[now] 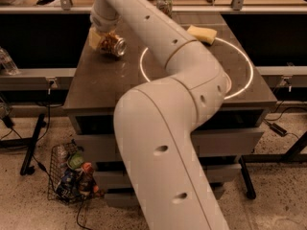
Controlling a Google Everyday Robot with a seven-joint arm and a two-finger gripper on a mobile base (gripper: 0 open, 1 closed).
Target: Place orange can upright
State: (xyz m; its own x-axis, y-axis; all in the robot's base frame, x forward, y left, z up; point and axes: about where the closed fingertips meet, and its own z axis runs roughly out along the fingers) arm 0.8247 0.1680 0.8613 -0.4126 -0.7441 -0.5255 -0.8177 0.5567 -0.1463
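Observation:
The orange can [113,45] is at the back left of the dark table [100,90]. It is tilted on its side, with its silver end facing front right. My gripper [104,38] comes down from above at the end of the long white arm and is closing on the can. One yellowish finger [95,36] shows on the can's left side. The other finger is hidden behind the can and the wrist.
A yellow sponge [202,34] lies at the back right, on a glowing white ring [242,56] on the tabletop. A white-and-green can [164,4] stands at the far edge. A wire basket of bottles [72,174] sits on the floor at the left. My arm covers the table's middle.

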